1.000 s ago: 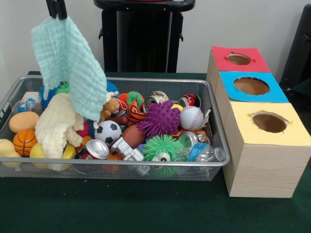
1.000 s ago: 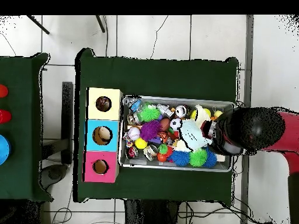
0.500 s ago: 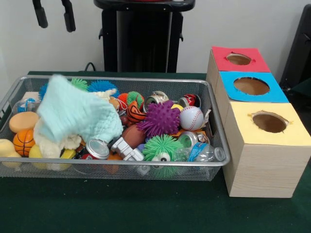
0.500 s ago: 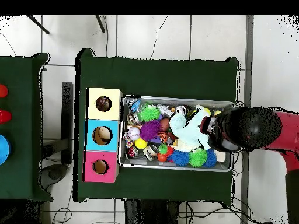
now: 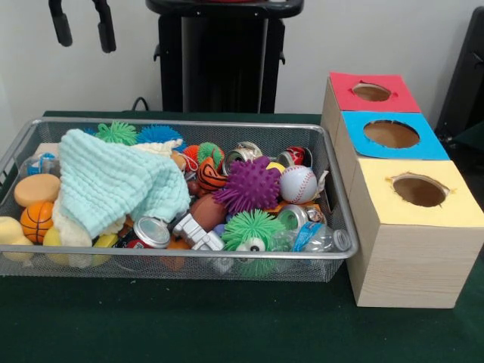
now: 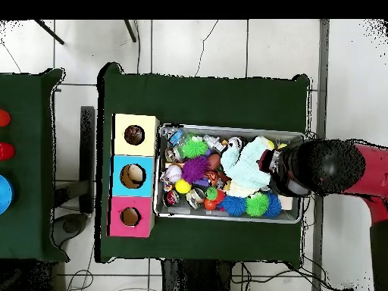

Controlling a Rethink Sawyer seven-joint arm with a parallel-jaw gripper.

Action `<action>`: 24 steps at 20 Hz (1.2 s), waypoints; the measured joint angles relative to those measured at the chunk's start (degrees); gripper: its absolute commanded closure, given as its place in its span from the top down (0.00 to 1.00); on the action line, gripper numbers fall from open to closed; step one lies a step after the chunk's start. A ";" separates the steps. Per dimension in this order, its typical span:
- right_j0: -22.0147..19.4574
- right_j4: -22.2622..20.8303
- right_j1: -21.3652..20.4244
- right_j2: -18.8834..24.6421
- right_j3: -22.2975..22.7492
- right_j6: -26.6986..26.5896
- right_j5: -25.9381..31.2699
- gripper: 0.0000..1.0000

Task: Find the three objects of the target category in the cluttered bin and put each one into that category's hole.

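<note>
While the gripper (image 5: pixel 79 26) hangs wide and empty at the front view's top left, its two black fingers (image 5: pixel 60 23) clear of everything, the cloth (image 5: pixel 113 185) lies crumpled in the bin (image 5: pixel 189 261) directly below it and well apart. The cloth's long axis runs slantwise from the bin's far left toward its middle, and it covers a cream cloth (image 5: pixel 72 231) whose edge peeps out at the near side. Left of it, by the bin's left wall, sit a tan sponge (image 5: pixel 35 189) and a small basketball (image 5: pixel 36 221). To its right lie a can (image 5: pixel 153 231), a purple spiky ball (image 5: pixel 249 185), a baseball (image 5: pixel 298 184), a green spiky ball (image 5: pixel 249 231) and a plastic bottle (image 5: pixel 321 238) at the near right corner. Three boxes stand just beside the bin's right wall: red (image 5: pixel 370 92) farthest, blue (image 5: pixel 392 134) between, yellow (image 5: pixel 417 193) nearest, each with a round hole on top. Open green tabletop (image 5: pixel 189 325) lies in front of the bin.

From overhead, the arm (image 6: pixel 333 168) covers the bin's right end (image 6: pixel 295 220), hiding the gripper, with the cloth (image 6: pixel 246 163) well below it, just to its left in view. The boxes (image 6: pixel 133 175) line the bin's left wall.
</note>
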 measured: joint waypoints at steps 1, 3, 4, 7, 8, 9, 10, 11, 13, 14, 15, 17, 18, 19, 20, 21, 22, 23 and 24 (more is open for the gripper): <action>0.25 -0.05 -0.07 -0.04 0.25 0.00 -0.46 1.00; 0.96 -0.32 -0.13 -0.18 0.82 0.00 -1.84 1.00; 1.42 -0.53 -0.12 -0.29 1.15 0.00 -2.76 1.00; 2.95 -1.34 -0.04 -0.50 2.32 0.00 -6.24 1.00; 3.57 -1.57 -0.01 -0.57 2.79 0.00 -7.79 1.00; 3.79 -1.64 0.01 -0.62 2.93 0.00 -8.28 1.00; 4.53 -1.80 0.04 -0.81 3.38 0.00 -9.78 1.00; 5.27 -1.95 0.08 -1.00 3.82 0.00 -11.27 1.00; 6.20 -1.97 0.21 -1.41 4.21 0.00 -12.71 1.00; 6.61 -1.97 0.30 -1.59 4.35 0.00 -13.25 1.00; 7.86 -2.01 0.72 -2.13 4.77 0.00 -14.81 1.00; 8.93 -2.03 1.27 -2.56 5.14 0.00 -16.02 1.00; 9.31 -2.04 1.48 -2.71 5.28 0.00 -16.45 1.00; 10.10 -2.09 1.97 -3.12 5.61 0.00 -17.25 1.00; 10.89 -2.14 2.46 -3.54 5.94 0.00 -18.06 1.00; 11.19 -2.15 2.68 -3.75 6.04 0.00 -18.29 1.00; 11.49 -2.16 2.90 -3.97 6.14 0.00 -18.53 1.00; 12.09 -2.16 3.33 -4.49 6.33 0.00 -18.90 1.00; 12.32 -2.16 3.50 -4.71 6.39 0.00 -19.01 1.00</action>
